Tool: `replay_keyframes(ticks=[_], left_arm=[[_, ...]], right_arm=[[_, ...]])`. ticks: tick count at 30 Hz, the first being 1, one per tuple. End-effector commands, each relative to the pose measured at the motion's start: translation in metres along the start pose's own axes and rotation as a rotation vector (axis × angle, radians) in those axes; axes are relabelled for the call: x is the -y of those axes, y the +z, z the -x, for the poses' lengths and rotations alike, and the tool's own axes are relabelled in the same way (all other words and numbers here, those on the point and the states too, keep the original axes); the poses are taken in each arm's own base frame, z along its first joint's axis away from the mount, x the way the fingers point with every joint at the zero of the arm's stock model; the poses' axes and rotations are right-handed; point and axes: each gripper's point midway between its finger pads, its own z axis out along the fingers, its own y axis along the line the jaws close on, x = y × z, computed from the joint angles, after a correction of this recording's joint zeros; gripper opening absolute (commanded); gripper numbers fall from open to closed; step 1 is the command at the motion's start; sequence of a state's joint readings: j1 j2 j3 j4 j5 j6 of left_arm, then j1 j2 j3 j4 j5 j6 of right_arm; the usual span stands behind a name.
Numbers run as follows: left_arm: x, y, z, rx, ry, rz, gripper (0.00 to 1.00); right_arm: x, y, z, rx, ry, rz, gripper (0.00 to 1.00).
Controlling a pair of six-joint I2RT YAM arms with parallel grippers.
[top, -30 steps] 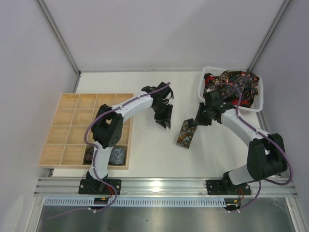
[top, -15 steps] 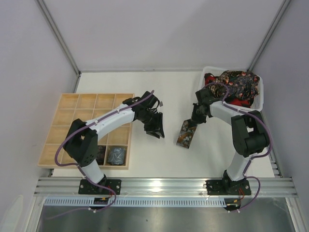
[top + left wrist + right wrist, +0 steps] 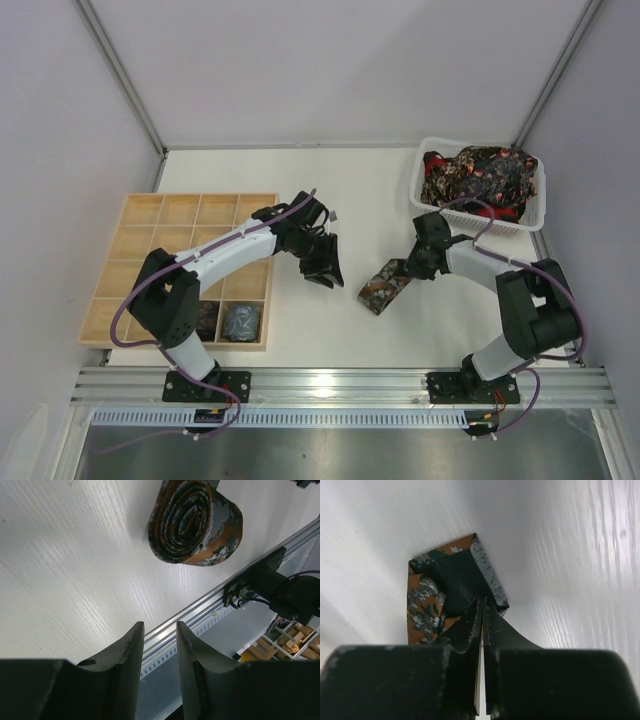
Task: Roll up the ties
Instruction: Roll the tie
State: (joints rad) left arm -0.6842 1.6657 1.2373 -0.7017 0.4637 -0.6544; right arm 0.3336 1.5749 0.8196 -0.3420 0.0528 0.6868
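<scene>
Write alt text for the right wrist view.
The right gripper is shut on the pointed end of an orange tie with a grey-green flower pattern, its dark lining facing up. The tie lies on a white table, and nothing else shows in this view.

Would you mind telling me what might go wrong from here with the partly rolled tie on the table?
1. The right gripper is shut on just the edge of the tie near its pointed end, so the fabric may slip out if pulled.
2. The coil lies loose on the table, and the open left gripper is clear of it, so it may unroll if dragged.
</scene>
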Motion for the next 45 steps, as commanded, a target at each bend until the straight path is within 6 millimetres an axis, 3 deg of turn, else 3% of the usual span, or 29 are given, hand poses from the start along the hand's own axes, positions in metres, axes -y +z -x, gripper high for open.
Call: replay_keyframes(ticks=[1, 7, 10, 12, 14, 18, 19, 23, 26, 30, 31, 38, 45], left_arm=[[0.015, -0.016, 0.003, 0.033, 0.034, -0.044, 0.38], [0.004, -0.016, 0.000, 0.040, 0.011, -0.039, 0.47], [-0.001, -0.018, -0.001, 0.040, -0.006, -0.044, 0.47], [-0.003, -0.020, -0.002, 0.043, -0.020, -0.049, 0.47], [-0.008, -0.022, -0.004, 0.052, -0.030, -0.041, 0.48], [-0.013, -0.018, -0.011, 0.034, -0.051, -0.048, 0.49], [-0.012, -0.017, -0.011, 0.033, -0.056, -0.057, 0.49], [-0.013, -0.008, -0.017, 0.013, -0.082, -0.094, 0.49], [-0.013, -0.002, -0.021, 0.001, -0.117, -0.129, 0.49], [-0.017, 0.007, -0.028, -0.025, -0.173, -0.170, 0.54], [-0.016, 0.007, -0.029, -0.034, -0.194, -0.184, 0.60], [-0.015, 0.017, -0.030, -0.052, -0.248, -0.246, 0.68], [-0.012, 0.021, -0.024, -0.043, -0.271, -0.269, 0.69]], right_arm=[[0.046, -0.009, -0.054, -0.109, 0.037, -0.174, 0.00], [0.036, -0.048, -0.089, -0.138, 0.150, -0.120, 0.04], [0.015, -0.060, -0.097, -0.183, 0.148, 0.005, 0.06], [0.006, -0.067, -0.091, -0.186, 0.101, 0.041, 0.07], [-0.011, -0.077, -0.070, -0.138, -0.042, 0.101, 0.13], [-0.042, -0.098, -0.043, -0.110, -0.232, 0.201, 0.31], [-0.059, -0.109, -0.037, -0.105, -0.288, 0.270, 0.36], [-0.102, -0.133, -0.043, -0.192, -0.365, 0.493, 0.37], [-0.119, -0.139, -0.065, -0.354, -0.357, 0.599, 0.36], [-0.125, -0.137, -0.081, -0.432, -0.346, 0.632, 0.37], [-0.126, -0.137, -0.082, -0.435, -0.348, 0.630, 0.37], [-0.128, -0.138, -0.093, -0.477, -0.337, 0.668, 0.38], [-0.110, -0.119, -0.112, -0.555, -0.332, 0.617, 0.38]])
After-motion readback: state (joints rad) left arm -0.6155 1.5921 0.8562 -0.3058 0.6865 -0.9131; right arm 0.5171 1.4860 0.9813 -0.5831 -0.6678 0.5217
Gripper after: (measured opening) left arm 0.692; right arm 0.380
